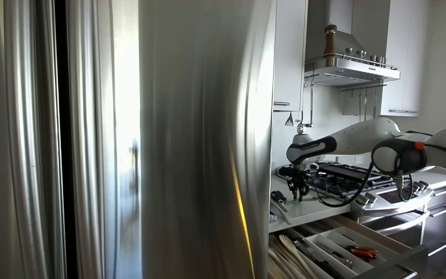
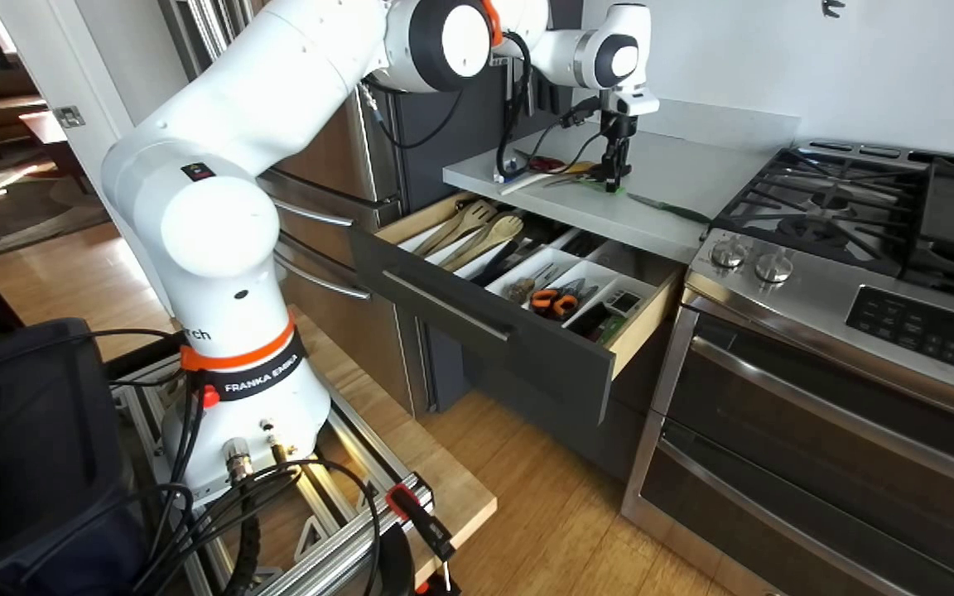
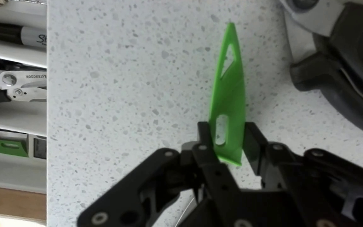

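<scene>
I have the gripper (image 3: 227, 135) clamped across the wide end of one green knife cover (image 3: 232, 96), flat, tapering to a point, two holes cut through; it is at the counter (image 3: 121, 94), contact unclear. Just beside, crowding it, one black-handled tool (image 3: 342, 56); farther off, one knife (image 2: 672, 209) lies near the stove (image 2: 816, 281). Past the counter edge I count, in one open drawer (image 2: 560, 364), one marker (image 3: 14, 34) and one pair of orange-handled scissors (image 1: 363, 253).
</scene>
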`<state>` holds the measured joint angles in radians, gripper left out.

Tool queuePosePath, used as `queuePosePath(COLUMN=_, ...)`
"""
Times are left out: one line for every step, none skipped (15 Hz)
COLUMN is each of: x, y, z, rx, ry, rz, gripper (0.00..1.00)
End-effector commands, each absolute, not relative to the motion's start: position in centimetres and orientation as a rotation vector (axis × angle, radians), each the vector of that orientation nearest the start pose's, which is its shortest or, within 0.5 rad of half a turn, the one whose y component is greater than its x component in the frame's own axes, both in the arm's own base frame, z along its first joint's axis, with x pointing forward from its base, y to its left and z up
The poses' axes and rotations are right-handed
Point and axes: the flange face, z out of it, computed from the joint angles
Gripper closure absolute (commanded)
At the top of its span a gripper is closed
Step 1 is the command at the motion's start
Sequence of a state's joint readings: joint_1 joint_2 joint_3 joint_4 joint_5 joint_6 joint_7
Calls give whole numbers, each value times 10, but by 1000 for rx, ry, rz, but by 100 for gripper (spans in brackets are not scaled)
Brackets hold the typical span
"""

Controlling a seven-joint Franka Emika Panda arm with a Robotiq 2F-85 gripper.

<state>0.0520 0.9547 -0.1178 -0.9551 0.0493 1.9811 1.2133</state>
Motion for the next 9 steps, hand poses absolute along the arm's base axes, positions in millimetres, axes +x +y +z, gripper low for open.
queuePosePath(x=794, y=-19, z=293, rx=-2544, ry=1798, rz=-131, gripper=92)
queuePosePath(x=794, y=-19, z=292, rx=-2543, ry=1796, rz=-130, gripper=92)
queuePosePath(x=794, y=-18, z=291, rx=-2545, ry=1793, rz=-128, gripper=92)
queuePosePath(x=794, y=-18, z=290, rx=-2546, ry=1789, rz=-124, gripper=92)
queuePosePath(x=794, y=-17, z=289, rx=-2547, ry=1788, rz=-123, gripper=92)
queuePosePath(x=794, y=-17, z=289, rx=-2551, ry=1785, rz=-121, gripper=92)
queuePosePath(x=795, y=-17, z=289, rx=-2551, ry=1784, rz=-124, gripper=92)
queuePosePath(x=795, y=-17, z=289, rx=-2550, ry=1784, rz=-128, gripper=92)
queuePosePath(x=795, y=-18, z=289, rx=-2551, ry=1784, rz=-128, gripper=92)
